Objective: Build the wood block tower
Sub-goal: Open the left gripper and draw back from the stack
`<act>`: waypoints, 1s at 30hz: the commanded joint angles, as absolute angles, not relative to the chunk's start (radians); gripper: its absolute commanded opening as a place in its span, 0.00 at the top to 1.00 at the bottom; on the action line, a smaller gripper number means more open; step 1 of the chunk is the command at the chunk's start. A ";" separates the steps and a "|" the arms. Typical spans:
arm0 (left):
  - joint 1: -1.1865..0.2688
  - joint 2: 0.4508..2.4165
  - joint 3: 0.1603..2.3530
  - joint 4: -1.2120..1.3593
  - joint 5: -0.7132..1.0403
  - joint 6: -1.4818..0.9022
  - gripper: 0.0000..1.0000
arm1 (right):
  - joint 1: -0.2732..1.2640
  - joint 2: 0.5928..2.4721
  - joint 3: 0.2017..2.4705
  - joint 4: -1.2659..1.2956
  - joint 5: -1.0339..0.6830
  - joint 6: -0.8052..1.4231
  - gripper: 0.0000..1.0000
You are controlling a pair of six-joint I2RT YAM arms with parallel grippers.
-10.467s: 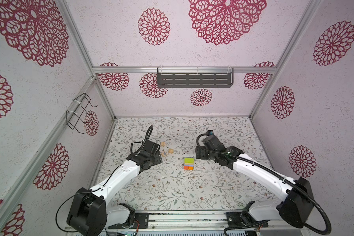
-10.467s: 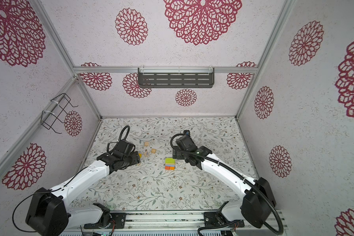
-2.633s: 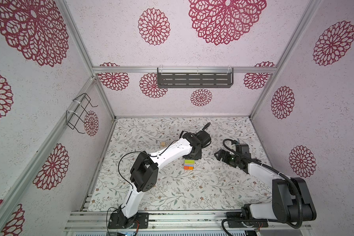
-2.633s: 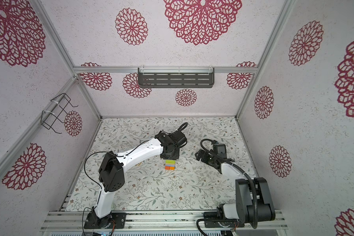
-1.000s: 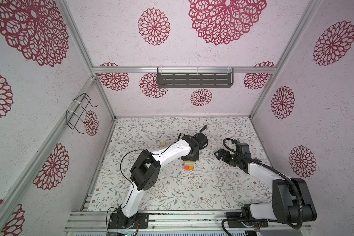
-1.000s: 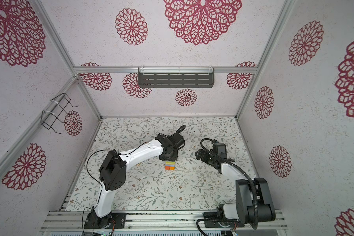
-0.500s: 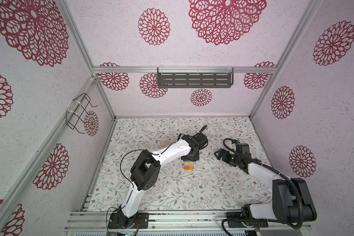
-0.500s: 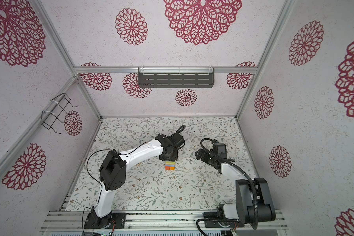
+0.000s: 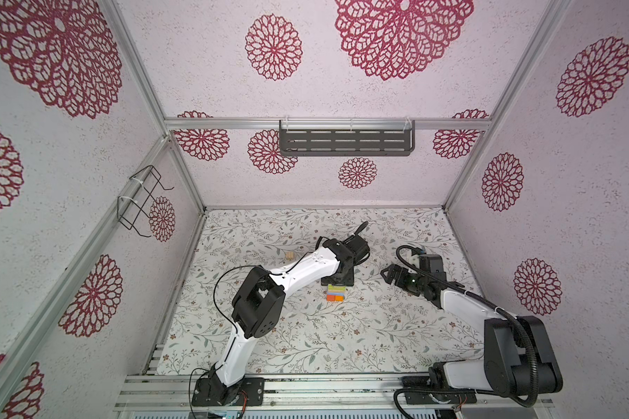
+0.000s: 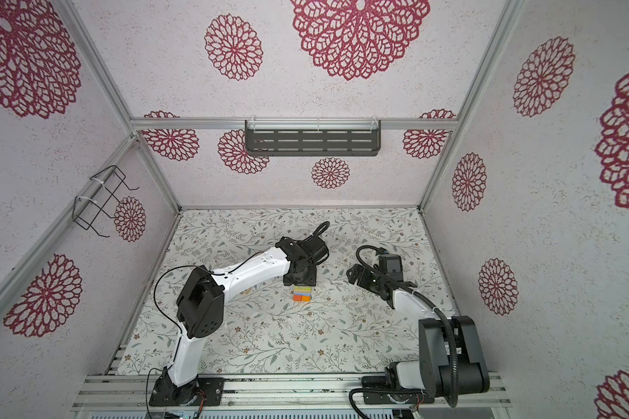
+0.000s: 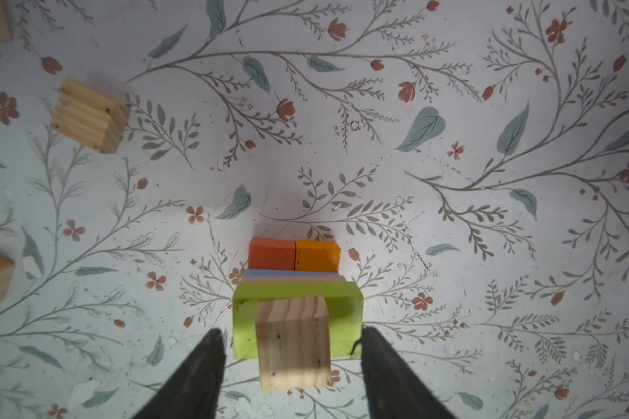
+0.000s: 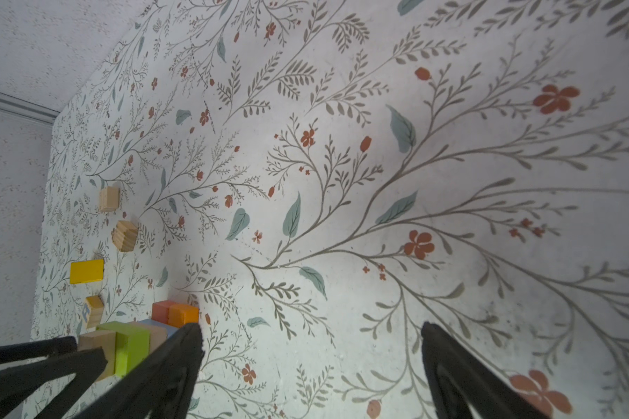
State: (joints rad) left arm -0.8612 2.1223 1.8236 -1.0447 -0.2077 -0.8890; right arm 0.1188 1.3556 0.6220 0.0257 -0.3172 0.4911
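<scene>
**A:** What takes up the most room?

**B:** The floral table [image 9: 305,344]. Then come the two arms. In both top views the left arm [image 9: 298,270] reaches in from 7 o'clock towards the table's middle. The right arm [image 9: 462,304] comes in from 4 o'clock.

**A:** And the tower?

**B:** The tower [image 9: 335,293] stands close to the middle of the table. The left arm's wrist overlaps its 12 o'clock edge.

**A:** Is the left gripper holding it?

**B:** No. The left gripper [image 11: 292,331] has its jaws spread to either side of the tower's top. A clear gap shows on each side, so it grips nothing.

**A:** And the right gripper?

**B:** The right gripper [image 12: 310,326] sits at the tower's 3 o'clock in both top views, well apart from it. Its jaws are wide apart, with only table between them.

**A:** What are the tower's layers?

**B:** A red-orange block [image 11: 271,254] and an orange block [image 11: 316,255] touch side by side at the base. A blue block [image 11: 269,274] lies above them, then a tan block, then a lime-green block [image 11: 246,326]. A tan cube [image 11: 293,344] rests upright on the green one.

**A:** Any loose pieces?

**B:** A yellow block [image 12: 86,271] and a ridged wood block [image 11: 88,116] lie on the table, apart from the tower. A loose cube [image 9: 289,256] sits at the tower's 10 o'clock.
</scene>
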 commanded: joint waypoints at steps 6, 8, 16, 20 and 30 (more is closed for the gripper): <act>-0.830 2.048 1.870 -1.113 -0.306 -0.891 0.19 | 0.123 1.335 0.612 0.034 -0.311 0.495 0.03; -0.808 2.014 1.843 -1.114 -0.308 -0.886 0.18 | 0.123 1.332 0.613 0.031 -0.310 0.493 0.03; -0.689 1.864 1.626 -1.027 -0.294 -0.866 0.10 | 0.123 1.382 0.657 0.004 -0.301 0.485 0.03; -0.631 1.850 1.560 -0.972 -0.272 -0.848 0.02 | 0.128 1.409 0.701 -0.013 -0.287 0.487 0.03; -0.543 1.945 1.561 -0.850 -0.198 -0.679 0.14 | 0.179 1.505 0.815 -0.033 -0.270 0.486 0.03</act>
State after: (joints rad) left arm -0.5606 1.9186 1.5551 -0.9188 -0.2310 -0.7483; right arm 0.1696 1.4849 0.7837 -0.0254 -0.2661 0.4900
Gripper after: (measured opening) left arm 0.868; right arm 0.970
